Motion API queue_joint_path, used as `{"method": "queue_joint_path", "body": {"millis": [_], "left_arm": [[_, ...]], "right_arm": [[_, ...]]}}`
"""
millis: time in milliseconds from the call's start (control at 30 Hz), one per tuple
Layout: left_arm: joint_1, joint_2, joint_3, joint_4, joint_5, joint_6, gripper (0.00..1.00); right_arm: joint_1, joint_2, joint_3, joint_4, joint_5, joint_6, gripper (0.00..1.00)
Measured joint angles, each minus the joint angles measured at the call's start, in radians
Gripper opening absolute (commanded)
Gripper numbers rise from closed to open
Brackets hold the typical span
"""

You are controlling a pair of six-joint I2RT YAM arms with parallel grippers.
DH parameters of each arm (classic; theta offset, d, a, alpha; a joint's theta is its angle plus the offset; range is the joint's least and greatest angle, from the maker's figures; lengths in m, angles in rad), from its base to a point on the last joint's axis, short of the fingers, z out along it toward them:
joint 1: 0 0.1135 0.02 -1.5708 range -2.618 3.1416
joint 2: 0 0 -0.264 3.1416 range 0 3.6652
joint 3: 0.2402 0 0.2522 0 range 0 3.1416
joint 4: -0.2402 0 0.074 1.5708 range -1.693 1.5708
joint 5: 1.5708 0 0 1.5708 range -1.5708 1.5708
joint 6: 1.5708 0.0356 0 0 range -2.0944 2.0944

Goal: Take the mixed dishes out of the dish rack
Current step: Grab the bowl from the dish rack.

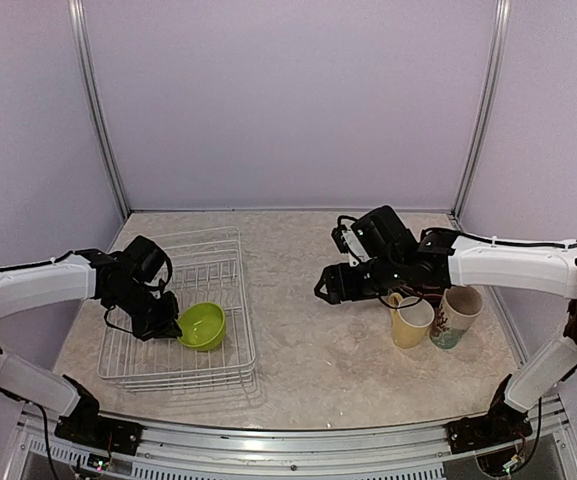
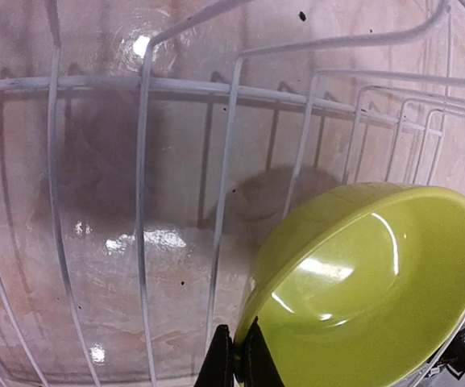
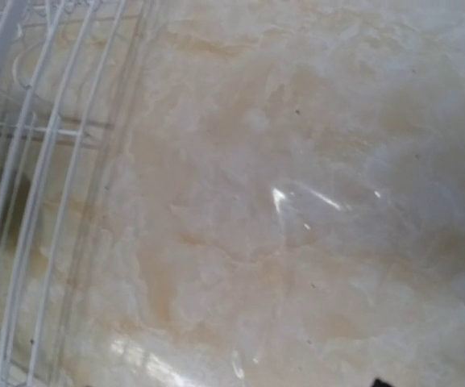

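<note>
While pinched at its rim, bowl [image 1: 203, 326]: lime-green, tilted, hollow side up, inside the rack toward its near right corner.
Left claw [image 1: 176, 326]: pressed together on the bowl's left edge; dark fingertips [image 2: 222, 364] tight on the thin rim in the wrist view.
Rack [image 1: 200, 262]: white wire basket on the left half of the table [image 1: 318, 370], long side running away from the arms.
Right claw [image 1: 326, 285]: spread, gripping nothing, hovering over bare tabletop between rack and mugs.
Yellow mug [image 1: 411, 323]: upright at right, under the right forearm.
Floral mug [image 1: 456, 316]: upright, just beside the yellow mug, on its right; touching or not, cannot tell.
</note>
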Motion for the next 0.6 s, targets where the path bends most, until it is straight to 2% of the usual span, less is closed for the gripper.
{"method": "queue_joint_path", "body": {"millis": [133, 367, 600], "left_arm": [[-0.002, -0.016, 0.006, -0.011, -0.003, 0.005, 0.0], [-0.018, -0.069, 0.08, -0.129, -0.055, 0.012, 0.0], [-0.055, -0.1, 0.278, -0.266, -0.137, 0.065, 0.0]], "right_arm": [[0.013, 0.013, 0.032, 0.003, 0.0, -0.001, 0.71], [0.032, 0.061, 0.108, 0.002, 0.0, -0.005, 0.71], [0.056, 0.109, 0.173, 0.003, 0.0, -0.009, 0.71]]}}
